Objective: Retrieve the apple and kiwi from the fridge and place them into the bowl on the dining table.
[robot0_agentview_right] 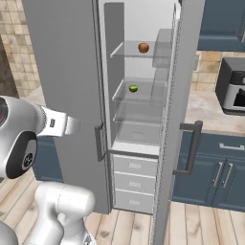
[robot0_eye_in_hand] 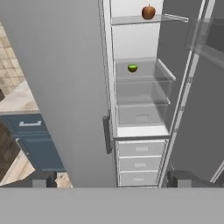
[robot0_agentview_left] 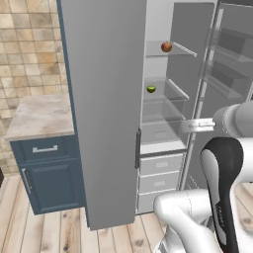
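Observation:
The grey fridge (robot0_agentview_left: 106, 108) has its left door shut and its right door swung open, showing a white inside. The reddish-brown apple (robot0_agentview_left: 166, 47) (robot0_agentview_right: 143, 47) (robot0_eye_in_hand: 148, 12) rests on the upper glass shelf. One shelf lower lies the green kiwi (robot0_agentview_left: 151, 89) (robot0_agentview_right: 133, 88) (robot0_eye_in_hand: 132, 68). My gripper (robot0_agentview_left: 187, 126) (robot0_agentview_right: 76, 125) (robot0_eye_in_hand: 113, 180) hangs in front of the fridge, well short of the shelves and below both fruits. It is open, its fingertips (robot0_eye_in_hand: 41, 179) wide apart with nothing between them. The bowl and the dining table are out of view.
The open door (robot0_agentview_right: 184, 119) with its bar handle stands to the right; its door bins (robot0_agentview_left: 225, 64) jut inward. White drawers (robot0_agentview_left: 160, 180) fill the fridge's bottom. A stone-topped blue cabinet (robot0_agentview_left: 42, 116) sits on the left, blue wall counters (robot0_agentview_right: 217, 167) and a dark appliance (robot0_agentview_right: 234, 88) on the right.

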Controlling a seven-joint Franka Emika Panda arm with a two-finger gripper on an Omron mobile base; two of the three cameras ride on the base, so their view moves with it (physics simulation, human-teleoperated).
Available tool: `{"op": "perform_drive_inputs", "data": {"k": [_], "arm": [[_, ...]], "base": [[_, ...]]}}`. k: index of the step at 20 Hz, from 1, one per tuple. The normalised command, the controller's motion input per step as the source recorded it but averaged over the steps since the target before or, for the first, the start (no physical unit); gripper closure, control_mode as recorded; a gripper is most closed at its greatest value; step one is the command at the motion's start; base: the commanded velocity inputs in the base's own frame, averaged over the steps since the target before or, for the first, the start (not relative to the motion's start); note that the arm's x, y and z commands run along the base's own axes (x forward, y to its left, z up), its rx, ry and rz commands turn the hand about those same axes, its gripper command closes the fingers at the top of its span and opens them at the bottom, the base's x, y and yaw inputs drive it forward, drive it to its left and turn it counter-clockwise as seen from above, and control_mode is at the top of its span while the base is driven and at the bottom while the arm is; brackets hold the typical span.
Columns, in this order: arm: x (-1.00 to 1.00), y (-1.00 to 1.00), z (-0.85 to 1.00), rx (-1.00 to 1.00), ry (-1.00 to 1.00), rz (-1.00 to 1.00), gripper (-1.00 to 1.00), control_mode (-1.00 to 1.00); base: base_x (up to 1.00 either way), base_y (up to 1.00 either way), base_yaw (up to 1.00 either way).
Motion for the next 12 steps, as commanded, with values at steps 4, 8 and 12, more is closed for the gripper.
{"op": "perform_drive_inputs", "data": {"k": [4, 8, 12], "arm": [[0.0, -0.15, 0.0, 0.0, 0.0, -0.07, -1.0, -1.0], [0.0, -0.31, 0.0, 0.0, 0.0, -0.11, -1.0, -1.0], [0.06, -0.23, 0.0, 0.0, -0.03, -0.11, -1.0, -1.0]], "base": [[0.0, 0.0, 0.0], [0.0, 0.0, 0.0], [0.0, 0.0, 0.0]]}}
